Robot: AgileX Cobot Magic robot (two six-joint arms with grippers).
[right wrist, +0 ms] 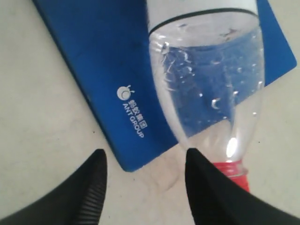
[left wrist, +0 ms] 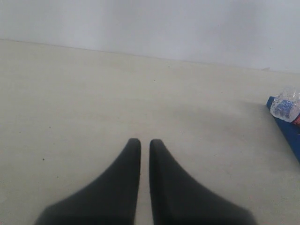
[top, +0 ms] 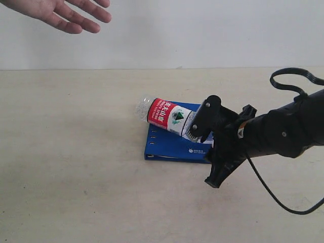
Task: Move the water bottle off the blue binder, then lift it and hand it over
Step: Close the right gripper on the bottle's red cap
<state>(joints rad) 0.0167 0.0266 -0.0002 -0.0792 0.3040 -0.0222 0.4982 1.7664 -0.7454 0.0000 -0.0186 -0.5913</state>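
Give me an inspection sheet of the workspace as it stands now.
Surface: pale tabletop, no spills seen.
Job's things: water bottle lying on its side across the blue binder, cap end past the binder's edge.
Clutter: nothing seen.
Grippers: right gripper open at the bottle's cap end, not gripping it; left gripper shut, over bare table.
Cables: black cable trailing from the right arm, clear of the bottle.
Surroundings: plain wall; open hand held out above the table.

I read "ANT GROUP" in white near one corner of the blue binder (right wrist: 93, 56) (a small logo and Chinese characters sit beside it); the water bottle (top: 164, 114) label's characters are too blurred.
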